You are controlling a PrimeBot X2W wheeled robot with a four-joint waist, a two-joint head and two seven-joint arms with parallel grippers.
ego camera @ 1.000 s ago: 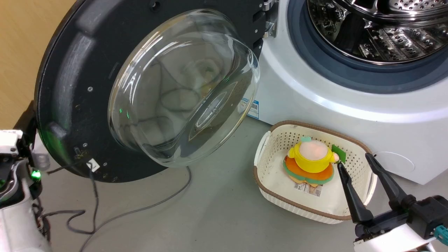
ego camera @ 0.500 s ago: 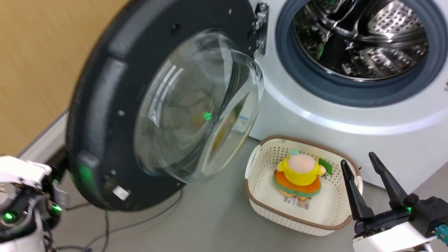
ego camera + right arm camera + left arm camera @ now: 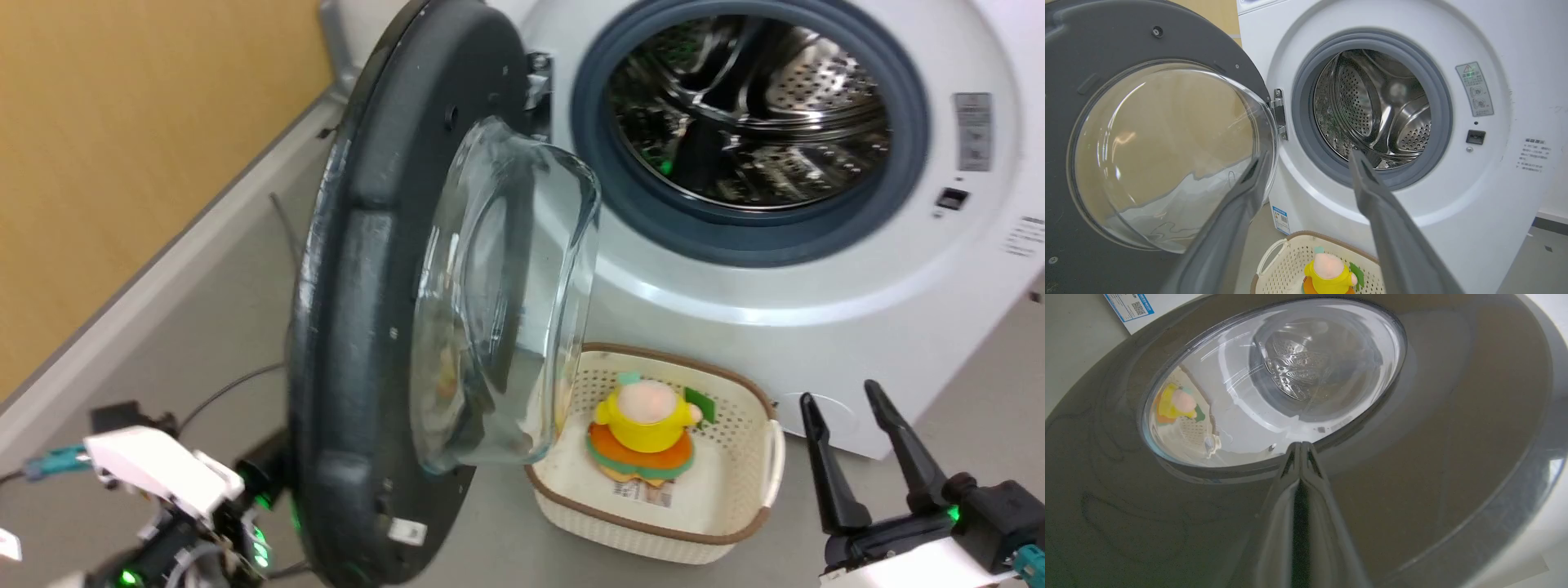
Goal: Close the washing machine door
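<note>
The washing machine door (image 3: 359,327) stands half open, nearly edge-on in the head view, its glass bowl (image 3: 506,302) bulging toward the white washing machine (image 3: 816,310) and its steel drum (image 3: 751,106). My left arm's white wrist (image 3: 155,474) sits low behind the door, fingers hidden by the rim. In the left wrist view my left gripper (image 3: 1300,446) is shut, tips against the door's dark outer face (image 3: 1433,457) just below the window. My right gripper (image 3: 841,396) stands open and empty at the lower right, apart from the door. In its own view the right gripper (image 3: 1308,157) points at the drum (image 3: 1372,110).
A white perforated basket (image 3: 653,543) holding a yellow and orange soft toy (image 3: 645,425) sits on the floor below the machine's opening, right under the glass bowl. A grey cable (image 3: 220,392) lies on the floor behind the door. A wooden wall (image 3: 122,163) runs along the left.
The camera has turned. The door has swung toward the machine, from facing me to nearly edge-on, with my left arm following behind it. The right gripper has stayed open but moved a little.
</note>
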